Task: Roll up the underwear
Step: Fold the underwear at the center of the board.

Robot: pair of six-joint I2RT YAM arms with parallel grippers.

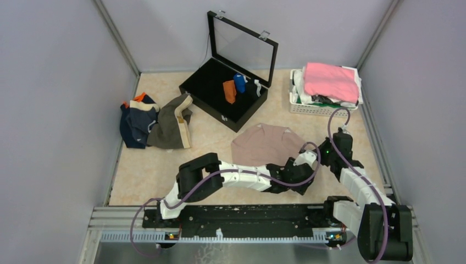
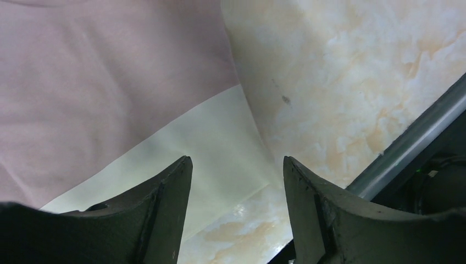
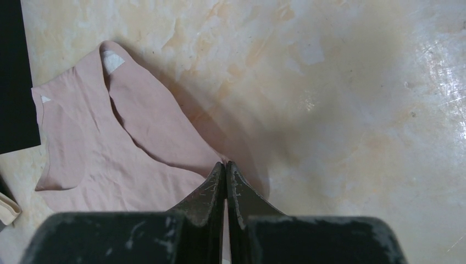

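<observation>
Working the pale pink-beige briefs (image 1: 264, 144): they lie flat on the table (image 1: 165, 165), just ahead of the arms and on the near side of the black box (image 1: 211, 91). Flat layout reads as prep for a roll, my guess

Left gripper (image 2: 236, 179): jaws well apart with nothing gripped, straddling the whitish lining panel (image 2: 209, 143) at the cloth's edge. Looks lined up to take that edge as the roll start. Can't tell if the fingers (image 2: 170, 209) touch the cloth or hang just above it

Right gripper (image 3: 226, 165): jaws fully together, tips right at the briefs' hem. Probably pinning that edge so the cloth doesn't slide. Can't tell whether any fabric is caught between the tips, since the fingers cover the contact spot

Box holds an orange roll (image 1: 229, 91) and a blue roll (image 1: 239, 82), so it's likely the drop-off. More underwear sits in a heap (image 1: 156, 124) at far left. Bright pink cloth (image 1: 331, 81) tops the white basket (image 1: 308, 107), not our item

Hidden: from above, the arms overlap the briefs' near right corner and the two claws are hard to separate there. Left wrist view cuts off most of the garment, and the heap is too bunched to count pieces
</observation>
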